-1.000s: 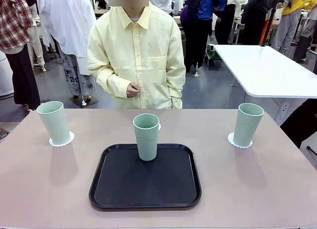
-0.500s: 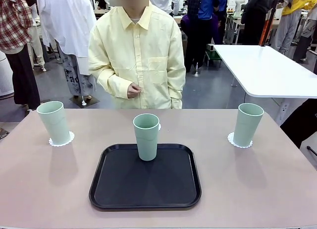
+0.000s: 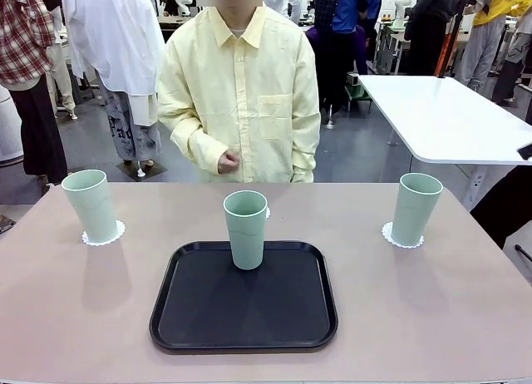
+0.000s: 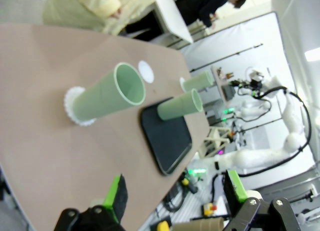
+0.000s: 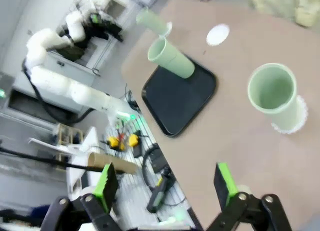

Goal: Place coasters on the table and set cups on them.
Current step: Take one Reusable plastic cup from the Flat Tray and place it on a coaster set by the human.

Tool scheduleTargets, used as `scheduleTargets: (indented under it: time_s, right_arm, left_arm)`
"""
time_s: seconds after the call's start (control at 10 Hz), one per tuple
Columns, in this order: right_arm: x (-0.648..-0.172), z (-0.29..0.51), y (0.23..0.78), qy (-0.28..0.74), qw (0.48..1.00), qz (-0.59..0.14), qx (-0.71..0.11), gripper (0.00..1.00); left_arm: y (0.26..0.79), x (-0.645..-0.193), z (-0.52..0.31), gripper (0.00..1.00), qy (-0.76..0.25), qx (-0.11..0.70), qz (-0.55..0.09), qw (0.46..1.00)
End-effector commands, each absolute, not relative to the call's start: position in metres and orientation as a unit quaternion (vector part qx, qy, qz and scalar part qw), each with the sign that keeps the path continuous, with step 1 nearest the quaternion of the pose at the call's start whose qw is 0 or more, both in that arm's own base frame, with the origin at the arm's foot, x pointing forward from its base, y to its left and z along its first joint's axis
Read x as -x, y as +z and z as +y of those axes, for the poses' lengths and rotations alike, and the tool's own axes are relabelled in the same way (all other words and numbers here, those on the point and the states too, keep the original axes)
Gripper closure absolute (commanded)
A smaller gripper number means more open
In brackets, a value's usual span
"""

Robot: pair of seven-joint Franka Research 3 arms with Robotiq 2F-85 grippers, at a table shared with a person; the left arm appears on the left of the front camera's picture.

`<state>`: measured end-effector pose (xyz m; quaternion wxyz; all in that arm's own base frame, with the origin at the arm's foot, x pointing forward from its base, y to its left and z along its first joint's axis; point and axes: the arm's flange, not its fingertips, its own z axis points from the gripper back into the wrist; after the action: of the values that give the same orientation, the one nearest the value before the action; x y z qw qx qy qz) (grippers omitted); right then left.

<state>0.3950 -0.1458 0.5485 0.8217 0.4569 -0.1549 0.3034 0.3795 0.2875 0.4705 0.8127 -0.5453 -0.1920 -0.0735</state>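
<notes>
We see left gripper (image 4: 175,185) and right gripper (image 5: 165,177) spread wide, holding nothing. Left cup (image 3: 91,205) on left coaster (image 3: 106,235), right cup (image 3: 416,208) on right coaster (image 3: 389,233). Middle cup (image 3: 246,228) in black tray (image 3: 208,317), far side; middle coaster (image 4: 146,71) bare on the table (image 3: 416,317) just beyond.

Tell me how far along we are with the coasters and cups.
Done: left cup stands on left coaster, right cup on right coaster. In hand: nothing; left gripper and right gripper are open, empty. Left: middle cup stands on the black tray; the third coaster lies bare on the table beyond it.
</notes>
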Motion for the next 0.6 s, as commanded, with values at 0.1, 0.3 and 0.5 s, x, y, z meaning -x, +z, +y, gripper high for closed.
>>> scheduleTargets:
  time_s: [0.1,0.3,0.5]
  right_arm:
    - [-0.367,-0.025,0.543,0.447,0.806,-0.190,-0.338,0.00]
    - [-0.352,0.058,0.525,0.504,0.797,-0.188,-0.275,0.00]
    - [-0.346,0.116,0.508,0.539,0.777,-0.229,-0.229,0.00]
  left_arm:
    - [0.473,-0.378,0.288,0.00,-0.074,0.547,-0.195,0.811]
    - [0.473,-0.378,0.288,0.00,-0.074,0.547,-0.195,0.811]
    - [0.473,-0.378,0.288,0.00,-0.074,0.547,-0.195,0.811]
